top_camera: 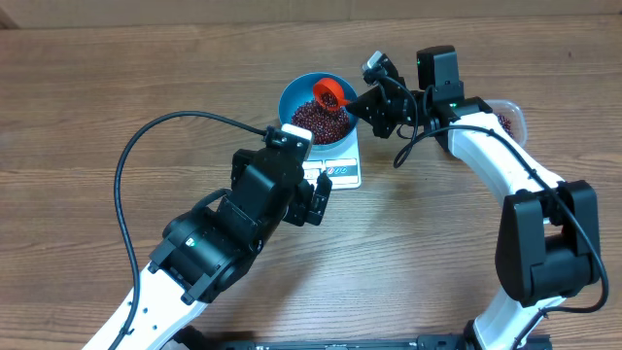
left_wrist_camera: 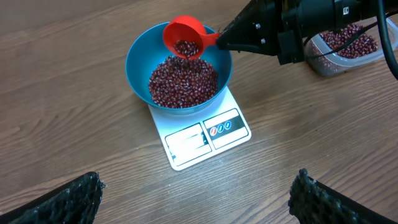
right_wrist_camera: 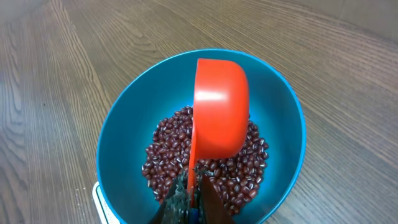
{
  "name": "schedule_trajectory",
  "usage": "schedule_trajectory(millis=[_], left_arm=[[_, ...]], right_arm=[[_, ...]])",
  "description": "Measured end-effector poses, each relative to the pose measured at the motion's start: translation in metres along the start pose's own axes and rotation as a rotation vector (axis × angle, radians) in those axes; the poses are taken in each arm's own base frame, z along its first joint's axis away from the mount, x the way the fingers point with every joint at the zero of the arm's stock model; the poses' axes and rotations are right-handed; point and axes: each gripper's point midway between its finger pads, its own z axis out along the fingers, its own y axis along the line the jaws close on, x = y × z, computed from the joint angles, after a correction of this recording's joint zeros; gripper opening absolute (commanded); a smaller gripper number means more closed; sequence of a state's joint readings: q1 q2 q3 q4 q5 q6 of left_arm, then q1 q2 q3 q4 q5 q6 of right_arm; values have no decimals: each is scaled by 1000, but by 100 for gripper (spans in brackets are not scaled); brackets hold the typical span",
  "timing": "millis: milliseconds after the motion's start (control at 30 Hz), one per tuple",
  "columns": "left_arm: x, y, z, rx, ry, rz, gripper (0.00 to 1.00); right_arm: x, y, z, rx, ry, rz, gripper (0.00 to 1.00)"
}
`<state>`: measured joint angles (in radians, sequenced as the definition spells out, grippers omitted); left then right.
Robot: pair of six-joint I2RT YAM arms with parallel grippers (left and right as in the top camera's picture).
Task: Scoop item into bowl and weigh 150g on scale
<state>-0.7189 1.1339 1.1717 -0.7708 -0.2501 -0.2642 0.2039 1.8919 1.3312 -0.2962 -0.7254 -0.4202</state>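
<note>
The blue bowl (top_camera: 316, 107) (left_wrist_camera: 179, 65) (right_wrist_camera: 124, 134) stands on the white scale (top_camera: 342, 173) (left_wrist_camera: 205, 134) and holds a heap of dark red beans (left_wrist_camera: 183, 81) (right_wrist_camera: 168, 152). My right gripper (top_camera: 369, 102) (right_wrist_camera: 194, 193) is shut on the handle of a red scoop (top_camera: 330, 94) (left_wrist_camera: 185, 38) (right_wrist_camera: 217, 106), which is tilted over the bowl with a few beans in it. My left gripper (left_wrist_camera: 196, 199) hangs open over bare wood in front of the scale, its fingers (left_wrist_camera: 68, 199) wide apart and nothing between them.
A clear plastic tub (top_camera: 507, 119) (left_wrist_camera: 348, 43) with more beans sits to the right of the scale, behind the right arm. A black cable (top_camera: 146, 146) loops over the table on the left. The left arm (top_camera: 233, 228) reaches toward the scale's front edge.
</note>
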Motion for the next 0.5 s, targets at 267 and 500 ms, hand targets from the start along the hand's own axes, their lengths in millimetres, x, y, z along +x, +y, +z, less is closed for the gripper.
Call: schedule_trajectory(millis=[267, 500], left_arm=[[1, 0, 1, -1, 3, 1, 99], [1, 0, 2, -1, 5, 1, 99]], right_arm=[[0, 1, 0, -4, 0, 151, 4], [-3, 11, 0, -64, -12, 268, 4]])
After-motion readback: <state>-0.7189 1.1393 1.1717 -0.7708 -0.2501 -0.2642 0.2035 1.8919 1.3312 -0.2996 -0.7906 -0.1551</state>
